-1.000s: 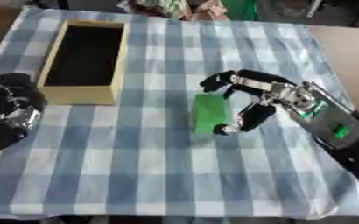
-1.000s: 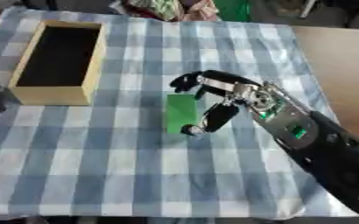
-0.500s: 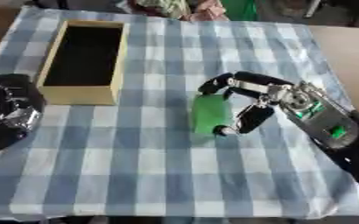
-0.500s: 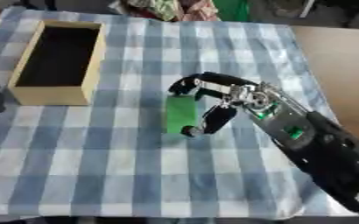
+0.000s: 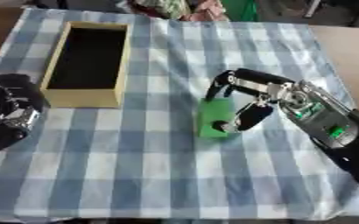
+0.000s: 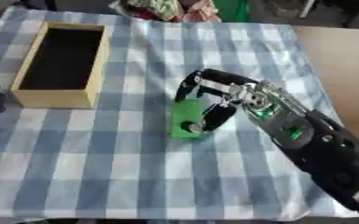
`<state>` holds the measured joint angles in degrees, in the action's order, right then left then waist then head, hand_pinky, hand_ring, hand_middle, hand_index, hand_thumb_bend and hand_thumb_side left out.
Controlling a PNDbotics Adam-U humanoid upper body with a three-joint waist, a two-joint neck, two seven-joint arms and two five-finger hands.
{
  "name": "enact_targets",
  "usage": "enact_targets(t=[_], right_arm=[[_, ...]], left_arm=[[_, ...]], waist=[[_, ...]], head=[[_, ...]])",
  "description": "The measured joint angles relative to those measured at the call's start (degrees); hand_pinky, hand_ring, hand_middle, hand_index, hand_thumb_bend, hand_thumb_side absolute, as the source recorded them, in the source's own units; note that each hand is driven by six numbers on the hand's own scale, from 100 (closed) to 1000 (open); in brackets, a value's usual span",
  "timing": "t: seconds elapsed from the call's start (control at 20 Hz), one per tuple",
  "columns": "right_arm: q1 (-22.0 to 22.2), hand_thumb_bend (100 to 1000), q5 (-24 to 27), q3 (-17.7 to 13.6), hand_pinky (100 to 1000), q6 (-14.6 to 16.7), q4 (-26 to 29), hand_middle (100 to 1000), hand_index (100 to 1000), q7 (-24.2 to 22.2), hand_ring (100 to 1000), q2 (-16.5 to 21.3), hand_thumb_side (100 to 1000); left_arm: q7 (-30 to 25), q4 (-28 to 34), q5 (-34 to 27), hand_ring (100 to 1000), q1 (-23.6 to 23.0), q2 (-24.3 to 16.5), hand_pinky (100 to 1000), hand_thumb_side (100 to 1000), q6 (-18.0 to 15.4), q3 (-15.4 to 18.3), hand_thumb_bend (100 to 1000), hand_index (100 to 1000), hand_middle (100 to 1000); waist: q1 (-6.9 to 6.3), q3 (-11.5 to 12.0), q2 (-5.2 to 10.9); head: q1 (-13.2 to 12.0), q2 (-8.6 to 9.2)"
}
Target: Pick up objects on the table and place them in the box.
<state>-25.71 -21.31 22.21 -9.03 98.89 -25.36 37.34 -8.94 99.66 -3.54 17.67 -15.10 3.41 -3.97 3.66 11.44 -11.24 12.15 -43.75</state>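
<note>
A green block [image 5: 214,114] lies on the checked cloth near the middle of the table. My right hand [image 5: 268,92] arches over it from the right. Its fingers [image 5: 221,82] curl down at the block's far end and its thumb [image 5: 245,120] presses at the near end, so the hand is shut on the block. The block still rests on the cloth. An open wooden box [image 5: 54,97] with a dark inside stands at the upper left. My left hand [image 5: 9,105] rests open at the left edge, just below and left of the box.
The blue and white checked cloth [image 5: 136,175] covers the table, with bare wood [image 5: 347,48] past its right edge. Coloured things [image 5: 182,8] lie beyond the far edge of the cloth.
My right hand has drawn its fingers and thumb slightly closer round the green block. The block, the box and the left hand have hardly moved.
</note>
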Motion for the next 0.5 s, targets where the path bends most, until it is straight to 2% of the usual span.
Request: enact_targets(t=[0.2, 0.35, 0.5], right_arm=[[0.0, 387, -0.78, 0.04, 732, 0.22, 0.0, 504, 688, 1.32, 806, -0.26, 100], [0.0, 403, -0.82, 0.04, 738, 0.33, 0.0, 578, 778, 1.93, 817, -0.26, 100], [0.06, 412, -0.75, -0.01, 744, 0.44, 0.13, 611, 829, 2.25, 828, -0.26, 100]], left_arm=[[0.0, 0.0, 0.0, 649, 0.0, 0.0, 581, 112, 0.0, 0.0, 276, 725, 609], [0.0, 0.0, 0.0, 649, 0.0, 0.0, 582, 112, 0.0, 0.0, 276, 725, 609], [0.0, 0.0, 0.0, 649, 0.0, 0.0, 582, 112, 0.0, 0.0, 275, 725, 610]], waist=[[0.0, 0.0, -0.01], [0.02, 0.0, -0.01], [0.05, 0.0, -0.01]], head=[[0.01, 0.0], [0.01, 0.0], [0.01, 0.0]])
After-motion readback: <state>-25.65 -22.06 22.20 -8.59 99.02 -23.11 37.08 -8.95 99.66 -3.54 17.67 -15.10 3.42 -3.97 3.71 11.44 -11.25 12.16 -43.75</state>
